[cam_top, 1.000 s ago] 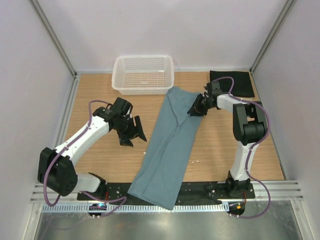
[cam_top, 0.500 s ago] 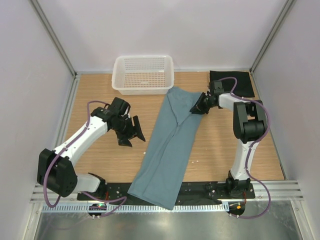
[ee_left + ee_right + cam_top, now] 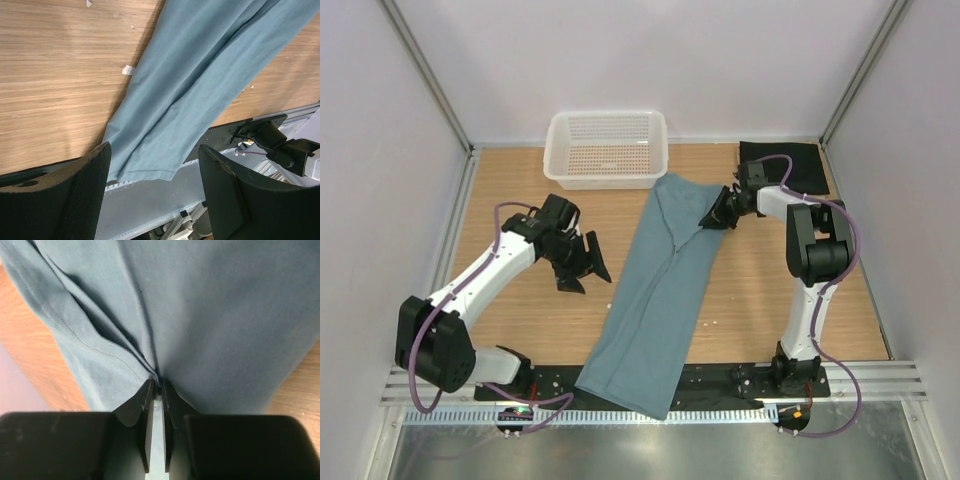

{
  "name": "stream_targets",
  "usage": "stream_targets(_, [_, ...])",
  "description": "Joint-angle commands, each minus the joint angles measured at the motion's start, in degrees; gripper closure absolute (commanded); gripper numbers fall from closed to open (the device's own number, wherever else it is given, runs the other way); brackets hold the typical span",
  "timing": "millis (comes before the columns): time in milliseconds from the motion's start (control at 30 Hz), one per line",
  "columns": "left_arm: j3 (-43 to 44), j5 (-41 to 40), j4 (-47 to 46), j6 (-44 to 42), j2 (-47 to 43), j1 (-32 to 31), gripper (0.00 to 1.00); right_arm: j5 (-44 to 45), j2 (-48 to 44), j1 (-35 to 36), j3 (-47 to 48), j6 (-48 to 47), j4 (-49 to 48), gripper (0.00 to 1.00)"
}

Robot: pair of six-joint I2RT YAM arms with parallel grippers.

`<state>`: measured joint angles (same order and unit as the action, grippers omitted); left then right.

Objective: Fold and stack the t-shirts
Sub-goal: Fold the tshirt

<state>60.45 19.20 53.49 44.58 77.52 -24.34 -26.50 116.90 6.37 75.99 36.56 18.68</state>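
**A:** How will the long, dusty teal-blue cotton t-shirt (image 3: 660,290) handle?

**B:** I'd judge it soft, light and limp. It will sag from any pinch and its layers may slide apart. It lies as a narrow strip running diagonally down the wooden tabletop (image 3: 750,290). Its far end is just beside the white plastic mesh basket (image 3: 607,148), and its near end hangs over the tabletop's near edge.

**A:** Where should it be held?

**B:** At an edge or corner, through every layer. The right gripper (image 3: 708,220) is pinching a ridge of cloth at the far right edge, jaws nearly together.

**A:** And the arms?

**B:** The right arm is folded at the elbow, its wrist low and turned towards the shirt. The left arm reaches over bare wood, and the left gripper (image 3: 586,272) is spread wide and empty, apart from the cloth. A folded black t-shirt (image 3: 798,165) sits in the far right corner.
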Motion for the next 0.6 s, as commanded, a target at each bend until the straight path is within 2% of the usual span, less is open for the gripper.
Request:
stream_targets(0, [0.73,1.63,-0.94,-0.54,0.09,0.43,0.28,1.27,-4.04,0.31,2.76,-2.10,4.51,0.85])
stream_targets(100, [0.38,1.45,-1.11,-0.37,0.09,0.61,0.28,3.38,-8.52,0.48,0.05,-1.84,7.69,0.87])
stream_targets(233, [-0.15,2.06,-2.16,0.07,0.53,0.70,0.28,4.88,-9.42,1.36,-5.32,-0.96,5.05,0.88])
stream_targets(333, [0.72,3.03,-2.17,0.16,1.76,0.96,0.28,6.28,-9.76,3.02,-4.88,-2.19,5.32,0.88])
stream_targets(567, [0.81,4.53,-3.66,1.48,3.08,0.96,0.29,9.71,-8.44,4.87,2.67,-7.98,9.63,0.86])
